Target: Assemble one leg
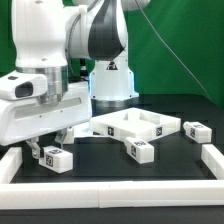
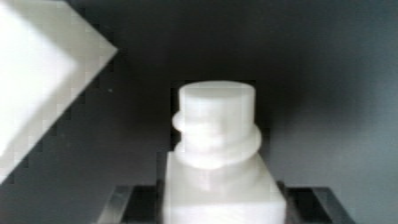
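Black desk (image 1: 110, 168), with the Panda arm (image 1: 100, 35) bent low at the exterior view's left, well apart from the square tabletop panel (image 1: 130, 125). The gripper (image 1: 56, 142) is closed onto the leg (image 1: 50, 156), which is seated between its fingers (image 2: 139, 205). The leg's long axis runs outward past the fingertips, stepped round end leading; contact with the desk cannot be judged.

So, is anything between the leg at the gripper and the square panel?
Nothing visible. The leg sits in the gripper, and only bare table lies between it and the panel. The other legs lie farther to the exterior view's right.
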`<state>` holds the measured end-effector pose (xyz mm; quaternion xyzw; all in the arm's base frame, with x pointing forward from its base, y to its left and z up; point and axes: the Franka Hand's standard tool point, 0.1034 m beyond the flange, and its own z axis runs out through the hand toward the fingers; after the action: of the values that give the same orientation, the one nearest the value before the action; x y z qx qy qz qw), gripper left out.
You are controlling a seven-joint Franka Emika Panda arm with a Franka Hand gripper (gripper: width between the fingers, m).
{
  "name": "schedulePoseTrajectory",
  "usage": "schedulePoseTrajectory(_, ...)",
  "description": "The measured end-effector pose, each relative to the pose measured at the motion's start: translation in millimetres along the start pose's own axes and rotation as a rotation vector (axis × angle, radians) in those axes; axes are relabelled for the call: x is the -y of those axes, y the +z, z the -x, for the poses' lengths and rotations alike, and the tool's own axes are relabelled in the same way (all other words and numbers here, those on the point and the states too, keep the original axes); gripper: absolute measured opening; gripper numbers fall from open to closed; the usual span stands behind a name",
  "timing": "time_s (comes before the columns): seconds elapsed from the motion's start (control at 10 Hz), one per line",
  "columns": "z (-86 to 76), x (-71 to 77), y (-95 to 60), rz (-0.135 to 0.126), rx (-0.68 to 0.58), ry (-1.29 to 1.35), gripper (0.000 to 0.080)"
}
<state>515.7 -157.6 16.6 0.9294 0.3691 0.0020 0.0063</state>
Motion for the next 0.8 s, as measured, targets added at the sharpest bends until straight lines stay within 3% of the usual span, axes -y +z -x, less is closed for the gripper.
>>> schedulePoseTrajectory(0.1,0.3,0.0,0.1,0.000,0.000,0.001,0.0372)
schedulePoseTrajectory(0.2,-0.8,0.4,-0.1,0.000,0.000,0.000,0.0511)
schedulePoseTrajectory(0.3,-6.5,4.2,-7.4,-0.010,0.002,0.021,0.0605)
schedulePoseTrajectory(0.5,-19.9,8.4,-41.2,-0.022,0.006,0.032,0.0640)
schedulePoseTrajectory(0.6,-34.8,19.8,-49.6,-0.015,-0.001,0.107,0.0647)
schedulePoseTrajectory(0.7,-54.0,46.3,-44.3,-0.026,0.005,0.133,0.0647)
schedulePoseTrajectory(0.8,-72.7,60.5,-47.3,-0.024,0.000,0.199,0.0647)
